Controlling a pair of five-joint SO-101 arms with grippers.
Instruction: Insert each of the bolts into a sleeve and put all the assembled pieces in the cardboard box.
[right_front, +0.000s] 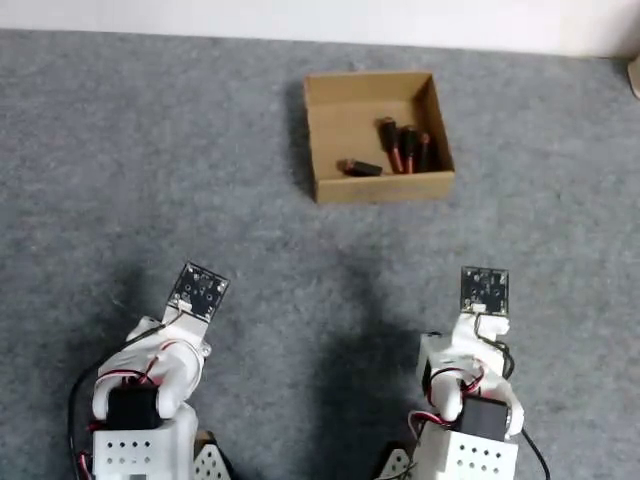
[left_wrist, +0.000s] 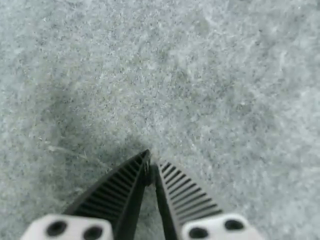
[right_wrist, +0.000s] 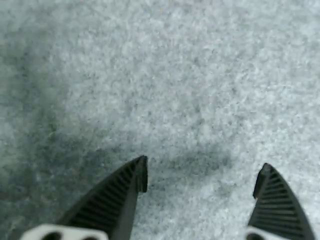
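Note:
A cardboard box (right_front: 325, 105) stands at the far middle of the grey carpeted table. Inside it lie several assembled pieces, bolts in dark sleeves (right_front: 405, 147), with one more (right_front: 358, 167) lying near the front wall. My left gripper (left_wrist: 151, 167) is shut with nothing in it, tips together just above bare carpet. My right gripper (right_wrist: 202, 177) is open and empty, fingers wide apart above bare carpet. In the high view both arms sit folded at the near edge, the left arm (right_front: 160, 375) and the right arm (right_front: 470, 375), well short of the box.
Grey carpet (right_front: 200, 200) covers the table. A white wall strip runs along the far edge (right_front: 300, 20). A pale object shows at the far right edge (right_front: 634, 75).

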